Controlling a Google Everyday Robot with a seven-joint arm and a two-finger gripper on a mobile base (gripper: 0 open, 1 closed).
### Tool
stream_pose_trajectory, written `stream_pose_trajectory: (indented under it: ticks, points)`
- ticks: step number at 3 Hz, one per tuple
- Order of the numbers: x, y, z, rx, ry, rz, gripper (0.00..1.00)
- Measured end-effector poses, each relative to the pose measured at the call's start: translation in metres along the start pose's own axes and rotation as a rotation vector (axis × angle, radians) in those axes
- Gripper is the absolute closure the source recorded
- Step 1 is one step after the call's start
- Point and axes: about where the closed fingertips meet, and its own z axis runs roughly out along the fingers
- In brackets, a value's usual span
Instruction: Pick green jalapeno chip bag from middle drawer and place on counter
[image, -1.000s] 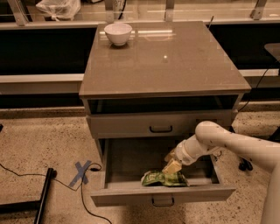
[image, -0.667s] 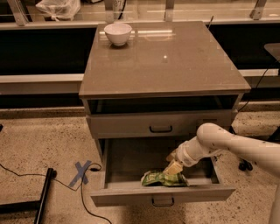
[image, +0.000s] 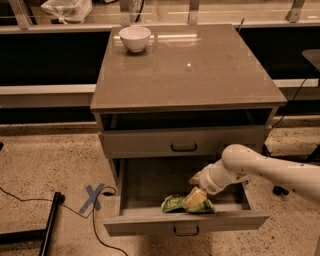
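Note:
The green jalapeno chip bag (image: 179, 203) lies flat in the open middle drawer (image: 150, 185), near its front right. My gripper (image: 196, 193) reaches down into the drawer from the right on its white arm (image: 250, 165). It sits on the bag's right end, touching or just over it. The counter (image: 200, 75) is the glossy grey-brown top of the cabinet, above the drawers.
A white bowl (image: 135, 38) stands at the counter's back left. The drawer with the taller front panel (image: 184, 142) is closed above the open one. Blue tape in an X (image: 92, 197), a cable and a black bar (image: 47, 225) lie on the floor at the left.
My gripper has shifted slightly toward the bag's right end. The bag and the drawer have not moved.

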Motion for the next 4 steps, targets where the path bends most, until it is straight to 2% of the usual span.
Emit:
stream_pose_trajectory:
  ticks: [1, 4]
  points:
    - [0.000, 0.002, 0.000, 0.000, 0.002, 0.001, 0.34]
    - [0.014, -0.007, 0.021, -0.018, 0.038, 0.020, 0.36]
